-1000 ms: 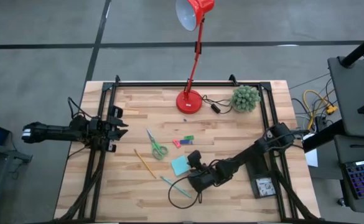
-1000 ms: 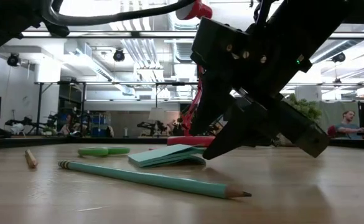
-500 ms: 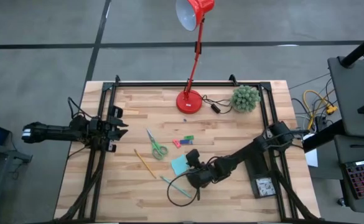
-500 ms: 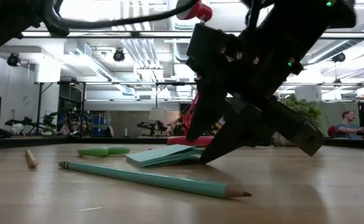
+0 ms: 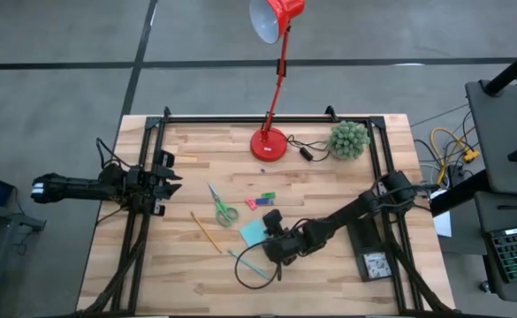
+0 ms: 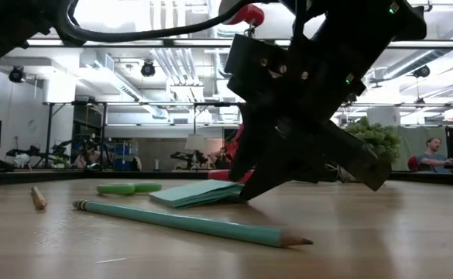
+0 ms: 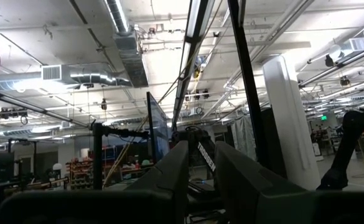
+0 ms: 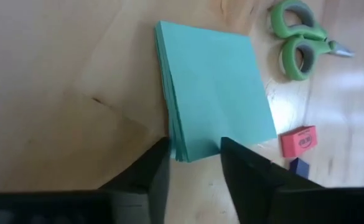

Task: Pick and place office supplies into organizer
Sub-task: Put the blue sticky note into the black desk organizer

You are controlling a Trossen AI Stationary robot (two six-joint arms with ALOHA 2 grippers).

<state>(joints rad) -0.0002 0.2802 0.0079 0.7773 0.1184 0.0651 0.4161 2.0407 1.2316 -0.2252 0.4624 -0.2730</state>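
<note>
The right hand (image 5: 260, 237) is low over the middle of the pale wooden slatted worktop (image 5: 196, 150), its two dark fingers (image 8: 147, 177) set on either side of one corner of the square light-teal sticky-note pad (image 8: 213, 96). The fingers sit close to the pad's edges, but whether they already pinch it cannot be told; in the low view the pad (image 6: 191, 194) lies flat on the wood with the finger tips at its near corner.

Just beside the pad, toward the left arm, lie the green-handled scissors (image 5: 222, 207). Near them a thin yellow pencil (image 5: 207, 232) lies at a slant, and a thin teal pencil (image 5: 248, 262) lies close to the right arm's wrist. Beyond the pad, toward the back of the worktop, is a small cluster of pink, dark blue and green pieces (image 5: 260, 200); the wrist view shows the pink one as a small rectangular eraser (image 8: 298, 141).

The dark grey rectangular organizer tray (image 5: 368, 252) lies at the worktop's right edge, partly under the right arm, well apart from the supplies.

The left hand (image 5: 168, 173) waits at the worktop's left side above the black frame rail (image 5: 140, 231), its fingers (image 7: 169, 174) nearly together with a narrow gap and nothing between them.

At the back stand a red desk lamp (image 5: 271, 132) and a green fuzzy ball plant (image 5: 348, 139).
</note>
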